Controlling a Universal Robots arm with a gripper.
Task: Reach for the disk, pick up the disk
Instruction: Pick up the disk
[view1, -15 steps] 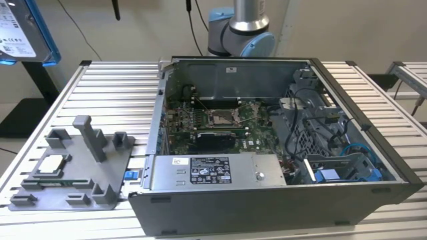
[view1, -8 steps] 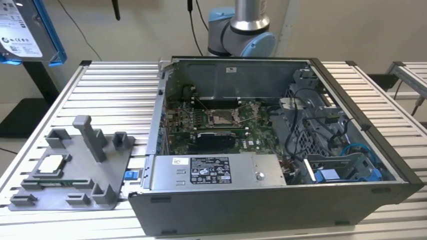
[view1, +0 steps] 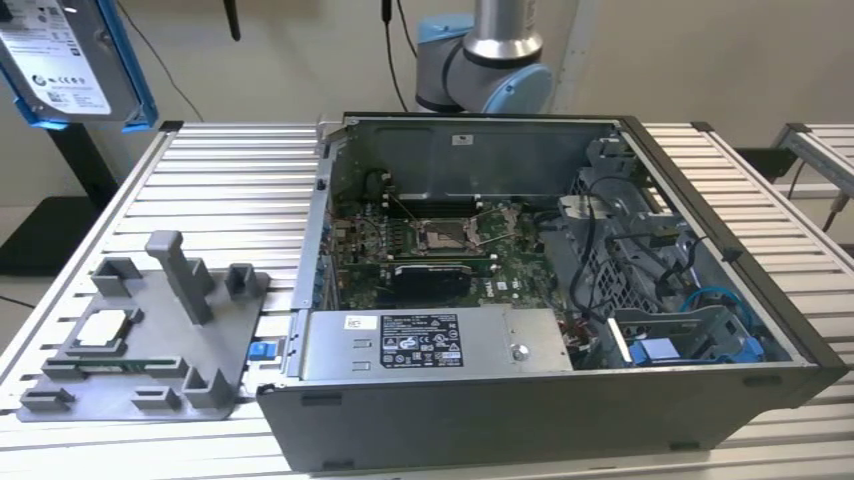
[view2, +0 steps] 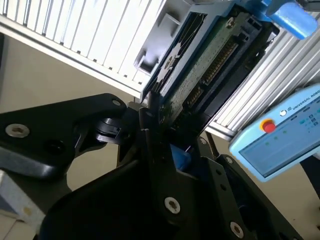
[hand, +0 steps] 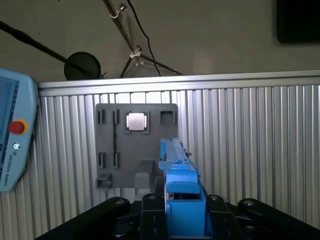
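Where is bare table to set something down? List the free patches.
Bare ribbed table: on the exterior view's left of the computer case, beyond the gray fixture; also a strip on the exterior view's right of the case. Inside the case is crowded. The gripper holds the disk.

Metal disk (view1: 64, 58), blue plastic bracket (view1: 134, 75)

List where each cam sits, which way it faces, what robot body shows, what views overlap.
Exterior view: off-arm, high, looking down on the slatted table, open computer case and gray fixture; arm behind the case; the disk raised at the exterior view's left.
First wrist view: above the table, facing down past the gripper, shut on the disk, to the fixture.
Second wrist view: looks along the gripper's black links at the disk's circuit-board side.
Shared: both wrist views show disk, table, teach pendant.
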